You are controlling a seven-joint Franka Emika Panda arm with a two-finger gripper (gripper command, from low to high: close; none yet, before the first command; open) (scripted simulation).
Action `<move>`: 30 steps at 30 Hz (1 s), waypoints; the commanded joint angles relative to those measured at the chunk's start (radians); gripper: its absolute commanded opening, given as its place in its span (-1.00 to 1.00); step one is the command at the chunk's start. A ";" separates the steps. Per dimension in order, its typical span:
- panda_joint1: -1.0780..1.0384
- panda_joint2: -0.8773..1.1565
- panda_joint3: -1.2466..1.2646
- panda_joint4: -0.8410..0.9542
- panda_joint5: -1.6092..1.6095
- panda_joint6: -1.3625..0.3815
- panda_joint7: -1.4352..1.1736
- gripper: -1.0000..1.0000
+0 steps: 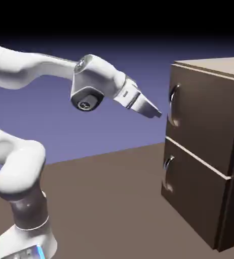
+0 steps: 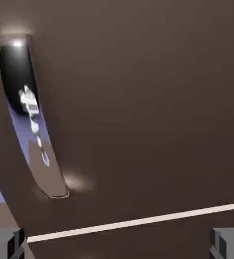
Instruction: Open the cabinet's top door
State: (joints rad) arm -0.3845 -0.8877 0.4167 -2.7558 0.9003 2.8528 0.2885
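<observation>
Counter [image 1: 104,187]: brown, plain surface. The cabinet [image 1: 210,152] stands at its right side in the exterior view, boxy, dark brown wood-look, front face turned toward the arm. Nothing lies on the counter between arm and cabinet; the approach is unobstructed.

Top door [image 1: 205,116]: upper front panel of the cabinet, flush with the body, shut. A pale seam separates it from the lower panel [image 1: 197,197]. Curved silver handle [image 1: 173,103] sits upright near the top door's left edge. The lower panel carries its own handle [image 1: 167,174], directly under the first.

Arm [image 1: 23,167]: white, rising from the lower left, elbow folded, forearm reaching right at about the height of the top door.

Hand [image 1: 157,113]: released, fingers spread wide, grasping nothing. Tips point slightly downward toward the top door's handle, just short of it; a small gap shows, no contact.

Hand view only: dark wood of the top door [image 2: 149,101] fills the frame. The handle [image 2: 30,121] appears at the left, tilted, its polished face mirroring the blue backdrop and a small white shape, which looks like the arm. The pale seam [image 2: 139,221] runs across near the bottom. Both grey fingertips [image 2: 7,243] sit at the bottom corners, far apart, nothing between them.

Exterior view only: the lower panel's handle, the cabinet's top and side, the gap from hand to handle.
</observation>
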 commanded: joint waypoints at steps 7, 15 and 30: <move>-0.134 -0.107 0.141 0.018 0.305 -0.062 -0.153 0.00; -0.287 -0.230 0.302 0.039 0.653 -0.134 -0.328 0.00; -0.575 -0.461 0.604 0.079 1.305 -0.267 -0.656 0.00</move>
State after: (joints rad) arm -0.9593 -1.3482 1.0206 -2.6773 2.2052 2.5858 -0.3673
